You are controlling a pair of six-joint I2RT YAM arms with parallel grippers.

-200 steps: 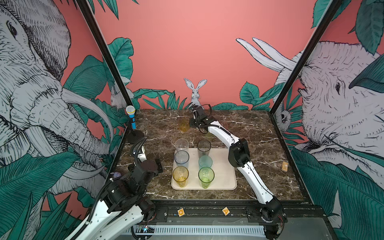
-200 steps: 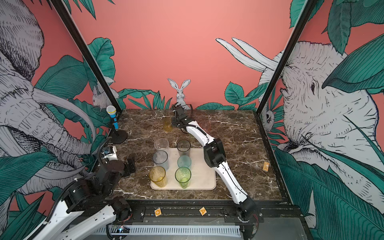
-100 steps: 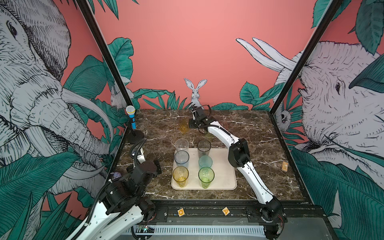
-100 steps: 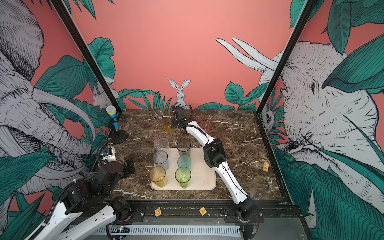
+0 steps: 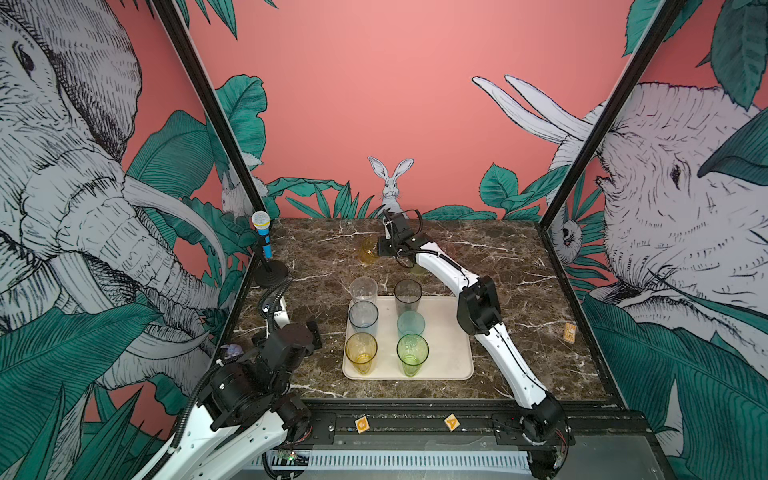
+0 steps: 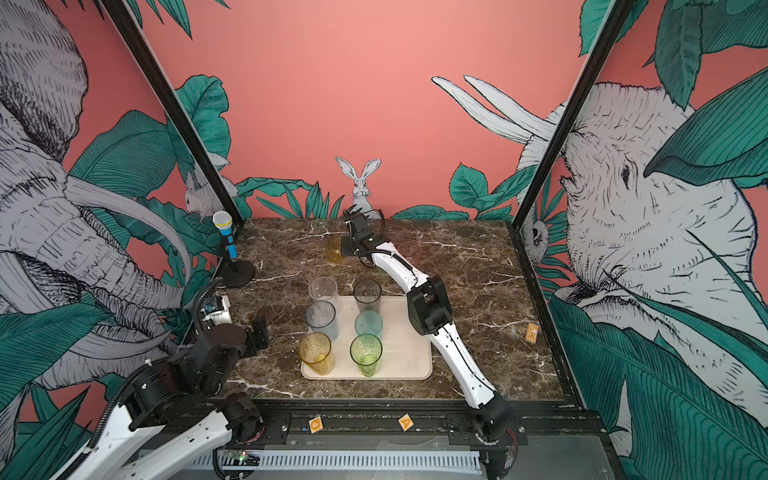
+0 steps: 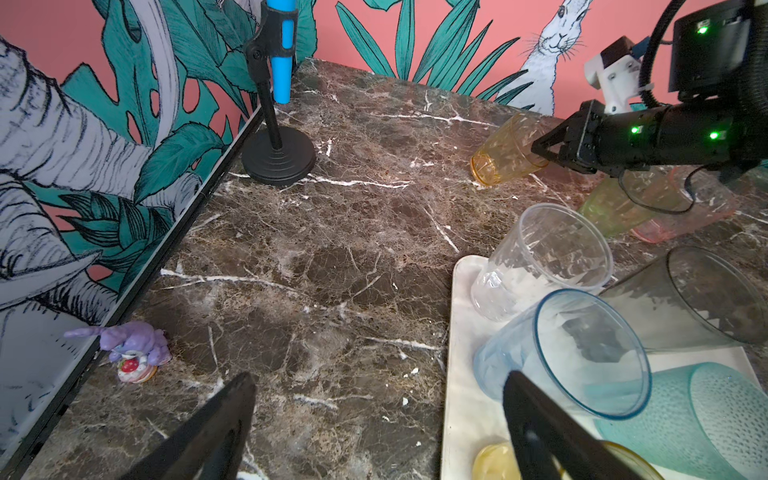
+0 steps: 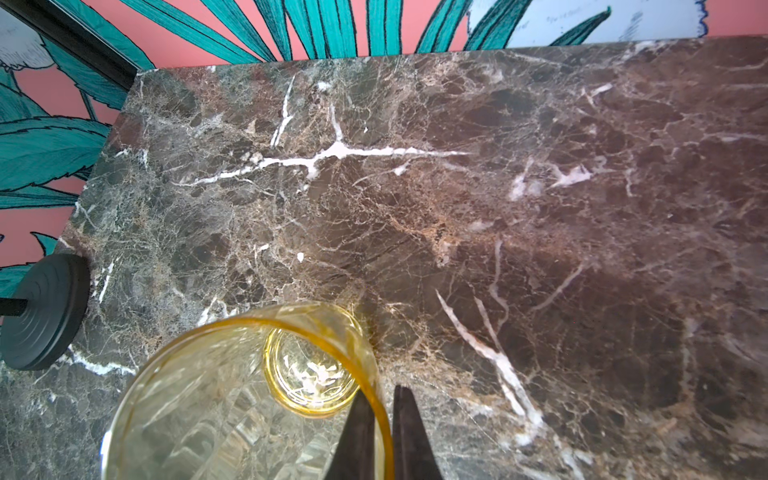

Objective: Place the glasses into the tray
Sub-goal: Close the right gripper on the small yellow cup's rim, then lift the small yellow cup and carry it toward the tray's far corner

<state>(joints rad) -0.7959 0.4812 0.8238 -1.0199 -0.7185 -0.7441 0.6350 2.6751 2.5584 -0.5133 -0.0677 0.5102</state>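
Amber glass (image 8: 232,399), short, translucent, patterned; right gripper (image 8: 380,401) pinches its rim; left gripper (image 7: 379,376) spread wide.

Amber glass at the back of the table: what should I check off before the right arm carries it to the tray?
1. Grip: right tool shut on the amber glass, one finger inside its wall and one outside: ok.
2. Glass base off the marble table: cannot tell.
3. Bare room on the right side of the tray: ok.
4. Other arm: left tool open, empty, off the tray's left side: ok.
5. Clearance between the right arm and the short green glass and pink glass beneath it: cannot tell.
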